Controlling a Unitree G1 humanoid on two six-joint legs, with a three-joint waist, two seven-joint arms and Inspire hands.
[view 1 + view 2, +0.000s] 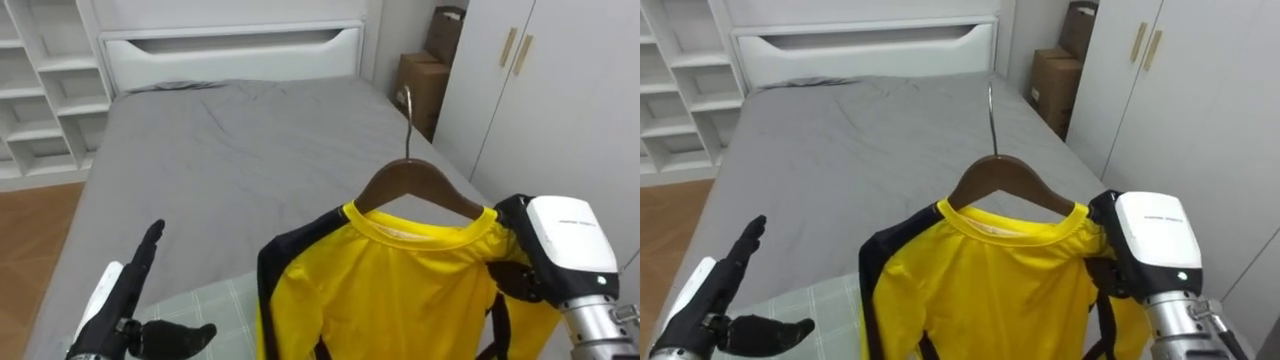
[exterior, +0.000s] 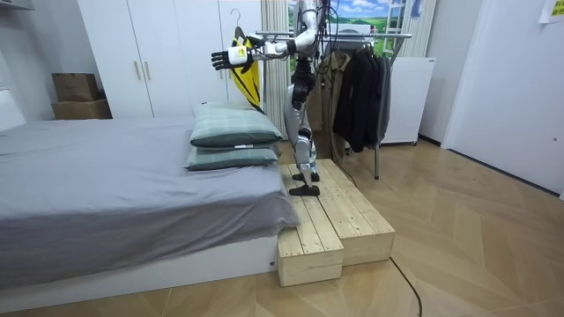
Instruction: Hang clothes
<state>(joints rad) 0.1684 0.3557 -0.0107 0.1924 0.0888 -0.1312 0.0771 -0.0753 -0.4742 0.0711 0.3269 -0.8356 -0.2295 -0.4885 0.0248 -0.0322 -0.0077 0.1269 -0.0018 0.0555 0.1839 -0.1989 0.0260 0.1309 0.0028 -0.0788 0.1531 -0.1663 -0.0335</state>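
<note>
A yellow shirt (image 1: 390, 290) with black trim hangs on a wooden hanger (image 1: 420, 180) in front of the robot, at the right of the head camera's views; its metal hook (image 1: 407, 120) points up and rests on nothing. The shirt's right shoulder lies against the right hand (image 1: 560, 250), and the left hand (image 1: 125, 300) is well apart from it at the lower left.

Beyond the shirt is a bed (image 1: 230, 150) with a grey cover and a white headboard (image 1: 230, 50). White shelves (image 1: 40, 90) stand to the left, and a white wardrobe (image 1: 560, 90) and cardboard boxes (image 1: 425, 85) to the right. A green checked pillow (image 1: 215, 310) shows just left of the shirt.

In the room view the robot stands upright on a low wooden platform (image 2: 339, 220) at the end of the bed, beside two stacked pillows (image 2: 233, 136). It faces along the mattress with both arms held out at shoulder height. Behind it a clothes rack (image 2: 370, 35) carries dark garments (image 2: 361, 88), and the floor is pale wood.

The right hand's dark fingers are curled round the shirt's shoulder where the hanger's arm ends, and they hold the garment up. The left hand is spread, with its fingers straight and its thumb out to the side, and it touches nothing
</note>
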